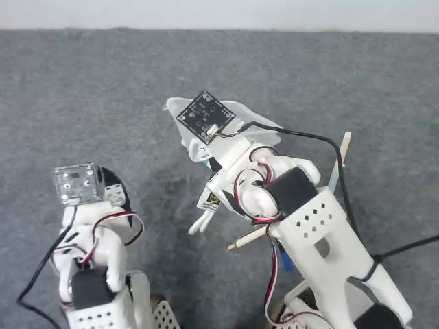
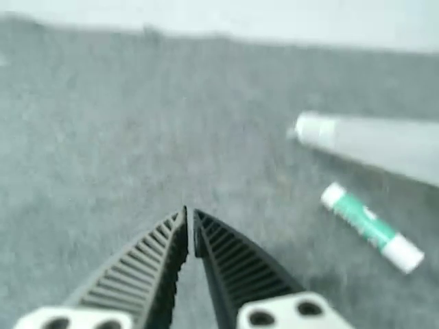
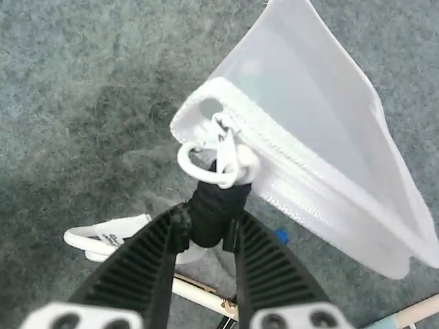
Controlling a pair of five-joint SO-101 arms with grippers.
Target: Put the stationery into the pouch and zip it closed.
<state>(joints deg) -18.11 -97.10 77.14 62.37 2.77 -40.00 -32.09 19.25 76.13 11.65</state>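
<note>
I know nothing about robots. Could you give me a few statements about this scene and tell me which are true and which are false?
1. The right gripper is clamped on the pouch at its zipper end. True.
2. The left gripper holds the green and white stick. False: it is shut on nothing, and the stick lies on the grey mat, apart from it.
3. The arms work over a grey mat. True.
4. All the stationery is inside the pouch. False: a pencil lies on the mat beneath the right arm, and the green and white stick is out too.
</note>
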